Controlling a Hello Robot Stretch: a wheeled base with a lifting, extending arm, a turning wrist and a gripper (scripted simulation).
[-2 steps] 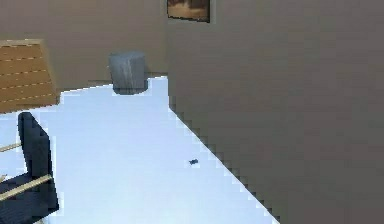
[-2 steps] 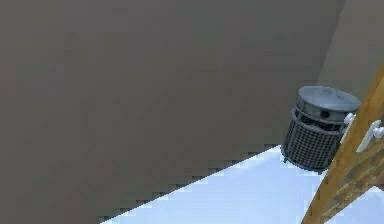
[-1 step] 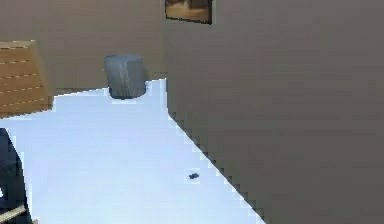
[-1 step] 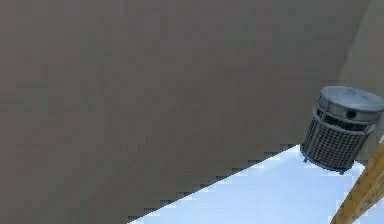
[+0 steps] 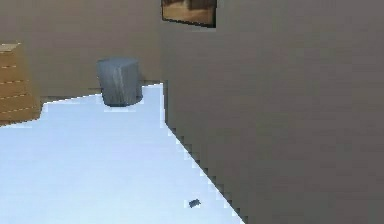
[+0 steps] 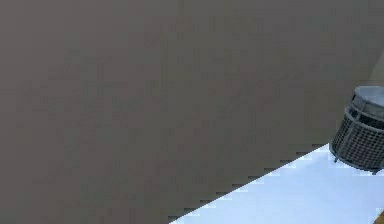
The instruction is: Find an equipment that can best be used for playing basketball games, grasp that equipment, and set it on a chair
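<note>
Search step, by my guess. Can't tell where the basketball is, so which way it lies from the gripper, and its axis, can't be called either. Gripper state: cannot tell, nor what it has hold of.

Forward view: a big grey-brown plain wall [image 5: 290,120] takes the right half, its corner edge running down toward the bottom. The pale bluish-white floor [image 5: 80,160] opens to the left of it. At the floor's far edge, near the wall corner, stands a blue-grey cylindrical bin [image 5: 120,80]. At the floor's far left edge is a light wooden chest of drawers [image 5: 14,85], cut by the frame. A dark-framed brownish picture [image 5: 190,10] hangs high on the wall. A small dark flat scrap [image 5: 194,203] lies on the floor just beside the wall's foot; too small to name.

Arm side view: the same kind of dark wall [image 6: 150,90] close by, with a wedge of floor [image 6: 300,190] at the bottom right. At the right edge stands a dark grey ribbed cylinder with a lighter rim [image 6: 362,130], maybe a basket, which the forward view lacks.

Judgement: the wall blocks the reach side, and free floor lies ahead-left, so driving on that way looks like the next need. No chair picked out yet.
</note>
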